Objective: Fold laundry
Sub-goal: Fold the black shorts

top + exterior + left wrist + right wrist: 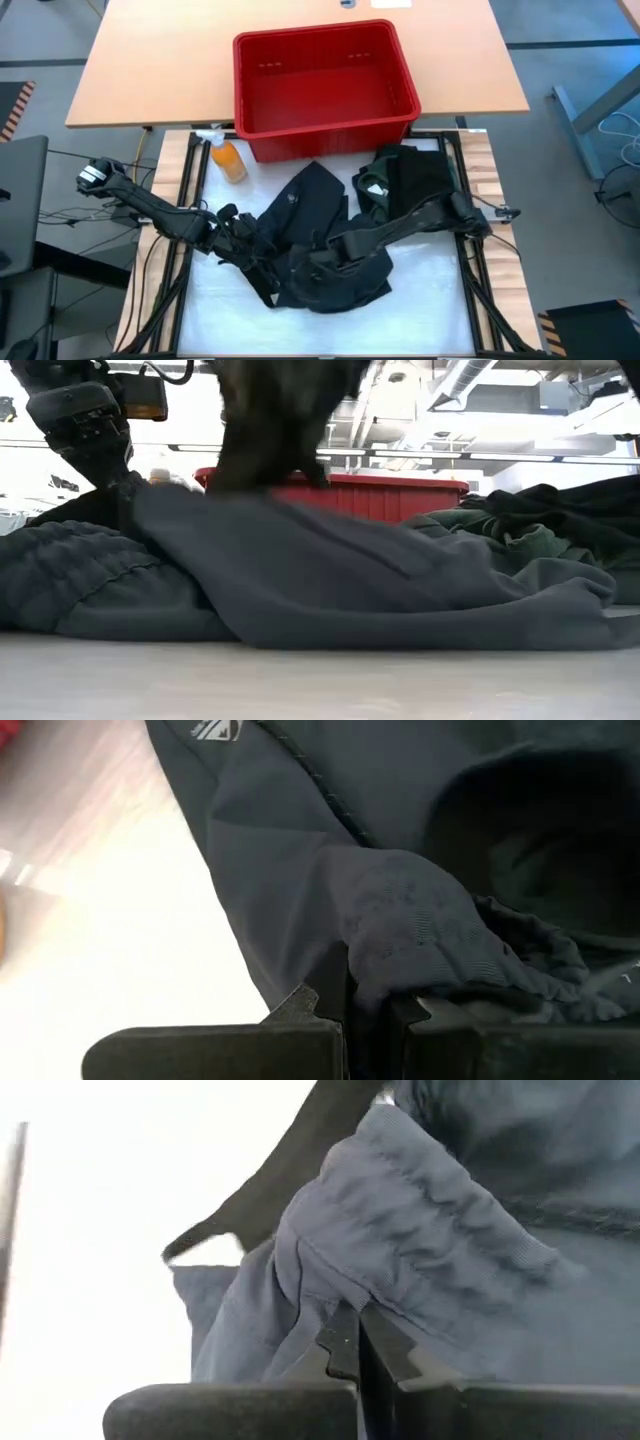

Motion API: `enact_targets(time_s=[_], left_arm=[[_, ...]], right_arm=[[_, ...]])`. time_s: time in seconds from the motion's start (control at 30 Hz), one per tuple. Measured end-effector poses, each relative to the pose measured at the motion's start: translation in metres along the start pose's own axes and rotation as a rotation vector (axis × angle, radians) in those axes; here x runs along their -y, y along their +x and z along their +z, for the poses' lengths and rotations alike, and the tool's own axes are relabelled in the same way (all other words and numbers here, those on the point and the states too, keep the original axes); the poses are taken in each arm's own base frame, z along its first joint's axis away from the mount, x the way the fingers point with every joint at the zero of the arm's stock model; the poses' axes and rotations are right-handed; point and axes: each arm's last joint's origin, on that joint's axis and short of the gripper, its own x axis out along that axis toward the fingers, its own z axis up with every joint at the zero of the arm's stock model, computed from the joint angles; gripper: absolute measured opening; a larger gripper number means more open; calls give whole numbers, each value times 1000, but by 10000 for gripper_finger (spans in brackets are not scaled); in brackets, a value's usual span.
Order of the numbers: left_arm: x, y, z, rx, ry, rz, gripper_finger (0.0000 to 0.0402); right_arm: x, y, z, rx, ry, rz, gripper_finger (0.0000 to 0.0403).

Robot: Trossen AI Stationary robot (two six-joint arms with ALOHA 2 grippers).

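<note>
Garment [310, 245], dark, soft and limp, spread mid-table below red bin [322, 85]; left gripper [365, 1010] pinched shut on ribbed waistband; right gripper [355, 1345] clamped shut on gathered hem; light, slippery-looking, likely to sag; best taken at hems.

My jaws pinch a crumpled black garment [315, 240] lying just in front of the red bin [322, 85]; dark green shirt [400, 180] heaped beside it

Beyond my white work surface [420, 310]: red bin [322, 88], orange spray bottle [225, 156] just beside it, wooden table [150, 70].
</note>
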Motion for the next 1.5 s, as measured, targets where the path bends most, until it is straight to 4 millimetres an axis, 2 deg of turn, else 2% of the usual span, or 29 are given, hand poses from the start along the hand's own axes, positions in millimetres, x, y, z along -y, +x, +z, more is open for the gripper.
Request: enact_targets(time_s=[0.13, 0.3, 0.4, 0.5, 0.6, 0.73, 0.83, 1.1, 1.23, 1.33, 1.5], left_arm=[[0, 0, 0, 13, 1, 12, 0], [-1, 0, 0, 13, 18, 17, 0], [0, 0, 0, 11, 19, 9, 0], [2, -1, -1, 5, 14, -10, 0], [4, -2, -2, 0, -27, -26, 0], [9, -6, -8, -16, -101, -51, 0], [10, -8, -14, -35, -91, -41, 0], [11, -10, -31, -154, -14, -75, 0], [11, -12, -39, -181, 32, -57, 4], [13, -13, -42, -208, 83, -95, 30], [17, -18, -42, -301, 145, -193, 103]], right_arm=[[-9, -58, 8, -49, -146, 49, 9], [-37, -111, 6, -113, -235, 422, 9], [-62, -130, -8, -155, -287, 570, 9], [-88, -126, -31, -205, -338, 595, 9], [-105, -108, -53, -271, -343, 578, 26], [-117, -84, -77, -370, -269, 528, 65], [-123, -79, -89, -419, -256, 512, 97], [-139, -100, -105, -475, -224, 522, 187], [-133, -115, -114, -514, -178, 347, 209], [-129, -129, -115, -480, -175, 237, 211], [-118, -151, -99, -351, -161, 140, 198]])
